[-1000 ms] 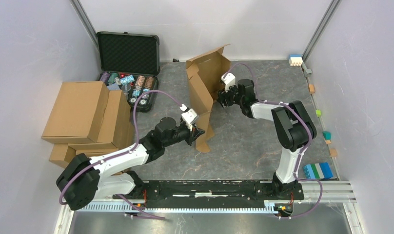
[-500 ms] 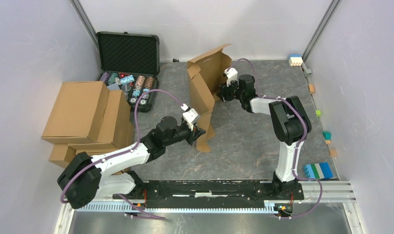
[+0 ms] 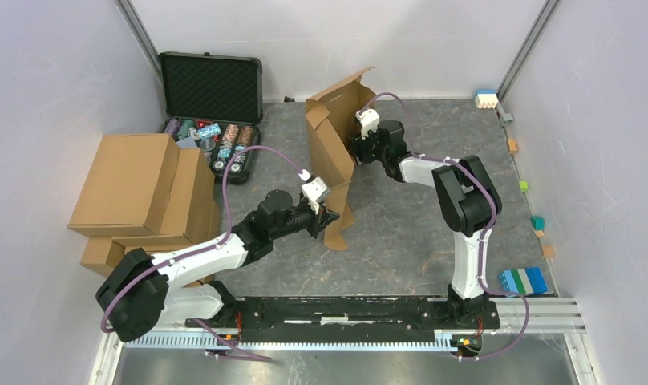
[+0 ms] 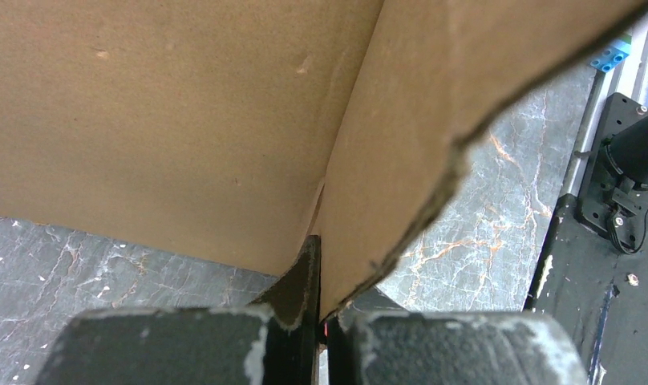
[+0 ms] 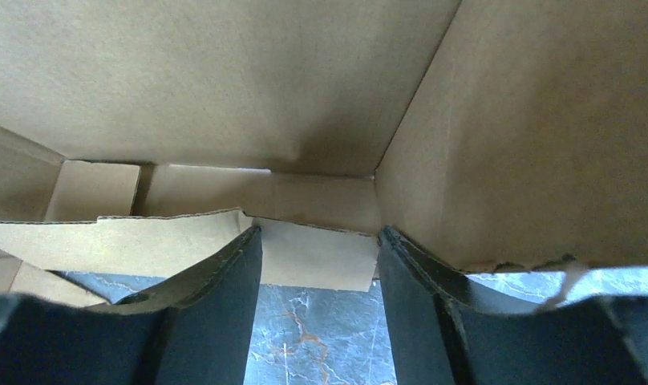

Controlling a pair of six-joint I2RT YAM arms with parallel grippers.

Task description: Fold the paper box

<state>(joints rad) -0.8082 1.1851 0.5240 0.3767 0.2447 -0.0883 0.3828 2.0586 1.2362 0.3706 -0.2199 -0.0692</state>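
Stack of brown cartons (image 3: 140, 192) sits on the left with an open black case (image 3: 211, 84) of poker chips behind it, both well apart from the paper box (image 3: 333, 148), which stands on edge mid-table, half folded. The left gripper (image 3: 327, 216) reaches in, clamped on the near flap's bottom edge. The right gripper (image 3: 356, 150) pokes into the box's open side, jaws apart, gripping nothing. Cardboard fills both wrist views, so the box's far side is hidden.

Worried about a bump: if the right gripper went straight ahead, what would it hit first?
Probably the paper box: the open right gripper points into it, a low flap nearest; depth is unclear.
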